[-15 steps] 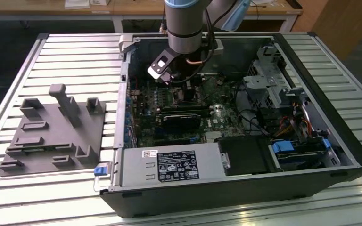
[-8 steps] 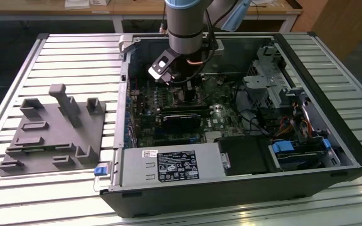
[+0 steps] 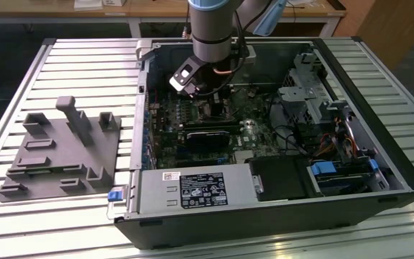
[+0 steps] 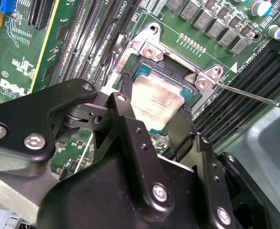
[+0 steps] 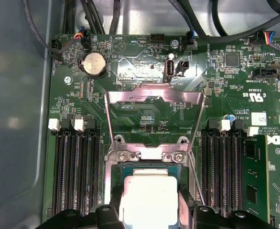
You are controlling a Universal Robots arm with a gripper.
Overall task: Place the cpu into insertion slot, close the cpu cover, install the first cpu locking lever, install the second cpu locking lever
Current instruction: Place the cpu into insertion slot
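The cpu [image 4: 154, 100] [image 5: 147, 195], a small square chip with a dull silvery top, lies level in the insertion slot [image 4: 145, 50] [image 5: 147, 155], and its teal edge shows inside the metal surround. My gripper [image 4: 154, 113] [image 5: 149, 206] is shut on the cpu, with one black finger [image 4: 125, 98] against each of two opposite sides. The cpu cover [image 5: 130, 95], a thin silvery frame with a window, stands swung up and open beyond the slot. A thin wire locking lever [image 4: 254, 95] [image 5: 196, 176] stands unlatched beside the socket. In the exterior view my gripper [image 3: 198, 94] reaches down into the open computer case.
Black memory slots [image 5: 75, 171] flank the socket on both sides. Cables [image 5: 97, 19] cross the board's far end. In the exterior view a drive cage [image 3: 315, 91] and a power supply [image 3: 192, 189] crowd the case, and a grey fixture plate [image 3: 56, 151] lies on the slatted table.
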